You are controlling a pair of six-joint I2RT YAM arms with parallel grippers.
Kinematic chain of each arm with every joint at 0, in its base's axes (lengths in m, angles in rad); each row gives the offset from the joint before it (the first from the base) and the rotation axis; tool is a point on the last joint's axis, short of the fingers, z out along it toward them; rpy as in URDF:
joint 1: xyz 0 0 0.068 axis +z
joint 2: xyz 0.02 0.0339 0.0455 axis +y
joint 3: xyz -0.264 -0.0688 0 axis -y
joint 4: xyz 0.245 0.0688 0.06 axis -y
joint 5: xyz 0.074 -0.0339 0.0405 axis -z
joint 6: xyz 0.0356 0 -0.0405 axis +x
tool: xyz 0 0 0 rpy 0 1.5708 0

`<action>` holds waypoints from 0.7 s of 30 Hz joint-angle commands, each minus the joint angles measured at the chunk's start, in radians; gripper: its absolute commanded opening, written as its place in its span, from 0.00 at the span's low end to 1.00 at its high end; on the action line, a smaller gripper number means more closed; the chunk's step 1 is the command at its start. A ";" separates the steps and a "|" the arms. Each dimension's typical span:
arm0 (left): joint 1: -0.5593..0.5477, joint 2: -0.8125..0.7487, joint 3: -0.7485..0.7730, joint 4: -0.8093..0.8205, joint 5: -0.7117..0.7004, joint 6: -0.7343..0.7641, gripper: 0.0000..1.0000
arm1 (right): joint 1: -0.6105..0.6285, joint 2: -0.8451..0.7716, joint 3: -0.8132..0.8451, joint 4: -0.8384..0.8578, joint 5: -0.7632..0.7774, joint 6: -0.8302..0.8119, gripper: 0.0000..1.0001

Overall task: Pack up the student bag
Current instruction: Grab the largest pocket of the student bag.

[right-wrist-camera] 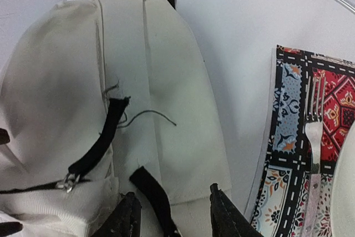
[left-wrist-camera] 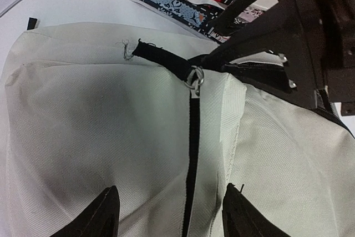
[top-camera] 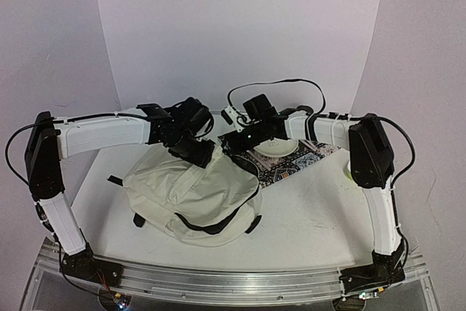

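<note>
The student bag (top-camera: 193, 194), cream fabric with black zipper trim and dark straps, lies in the middle of the table with its top pulled up. My left gripper (top-camera: 196, 152) is at that raised top. In the left wrist view its fingers (left-wrist-camera: 102, 215) press into a bunched fold of the bag (left-wrist-camera: 111, 115) on either side of the black zipper line, below the metal zipper pull (left-wrist-camera: 194, 79). My right gripper (top-camera: 231, 138) hovers at the bag's far right edge. There its jaws (right-wrist-camera: 175, 209) stand apart over a fabric flap and a short black strap (right-wrist-camera: 152, 192).
A patterned placemat (top-camera: 291, 165) lies behind and to the right of the bag, with a white plate (top-camera: 275, 147) and a fork (right-wrist-camera: 313, 137) on it. The two grippers are close together above the bag's top. Bare white table lies in front of the bag.
</note>
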 commanded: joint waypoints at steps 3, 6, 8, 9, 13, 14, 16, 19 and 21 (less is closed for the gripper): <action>0.007 0.004 0.040 0.004 0.001 0.018 0.64 | 0.002 0.056 0.077 -0.053 -0.025 -0.041 0.38; 0.007 0.002 0.047 0.005 0.006 0.020 0.64 | 0.003 0.071 0.090 -0.066 -0.025 -0.052 0.29; 0.008 0.004 0.054 0.005 0.011 0.021 0.64 | 0.002 0.073 0.093 -0.074 -0.022 -0.056 0.17; 0.009 0.007 0.060 0.005 0.013 0.022 0.64 | 0.002 0.070 0.091 -0.076 -0.023 -0.058 0.11; 0.009 0.025 0.088 0.005 0.024 0.027 0.64 | 0.003 0.019 0.056 -0.079 -0.027 -0.065 0.00; 0.009 0.033 0.098 0.004 0.025 0.028 0.65 | 0.002 -0.006 0.034 -0.079 -0.022 -0.068 0.00; 0.009 0.047 0.120 0.005 0.027 0.031 0.65 | 0.002 -0.064 -0.010 -0.078 -0.013 -0.074 0.00; 0.011 0.078 0.159 0.005 0.034 0.039 0.66 | 0.003 -0.144 -0.079 -0.077 -0.011 -0.079 0.00; 0.014 0.107 0.183 0.003 0.033 0.044 0.66 | 0.003 -0.182 -0.116 -0.077 -0.015 -0.080 0.00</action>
